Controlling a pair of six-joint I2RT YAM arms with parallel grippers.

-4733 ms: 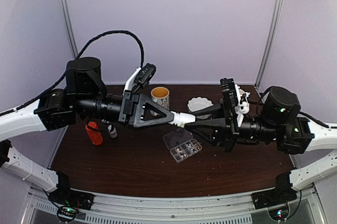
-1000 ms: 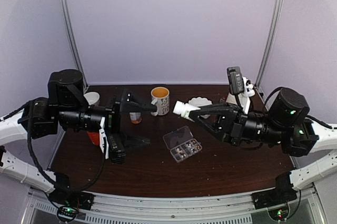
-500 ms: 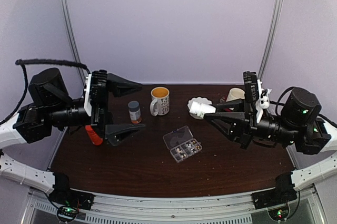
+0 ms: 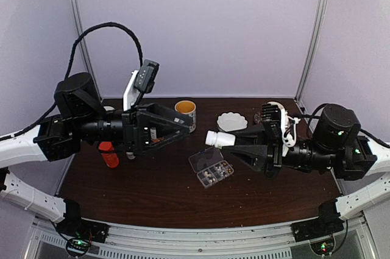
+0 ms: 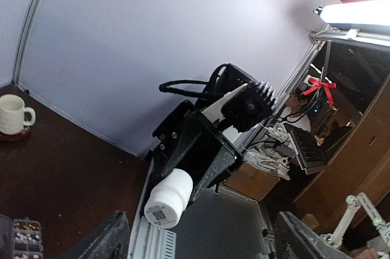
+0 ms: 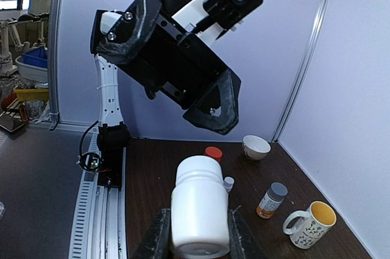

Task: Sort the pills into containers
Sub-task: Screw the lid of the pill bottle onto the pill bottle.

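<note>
The clear pill box (image 4: 211, 168) lies mid-table with one lid raised; its containers (image 4: 214, 173) hold small pale and dark pills (image 4: 209, 177). The box's corner also shows in the left wrist view (image 5: 27, 236). My right gripper (image 4: 231, 141) is shut on a capped white bottle (image 4: 216, 138), held level above the box's far edge with its cap pointing left. The right wrist view shows this bottle (image 6: 198, 209) squeezed between both fingers (image 6: 156, 238). My left gripper (image 4: 178, 132) hangs open and empty left of the bottle, facing it (image 5: 169, 198).
A yellow-lined mug (image 4: 185, 108) and a white dish (image 4: 232, 120) stand at the back. A red-capped bottle (image 6: 213, 152), a small white bottle (image 6: 228, 182), a bowl (image 6: 256, 147) and a grey-capped amber bottle (image 6: 272, 200) sit at the left.
My left gripper swung right toward the centre, turned, and now hides the amber bottle. My right gripper carried the white bottle left and lower, over the pill box.
</note>
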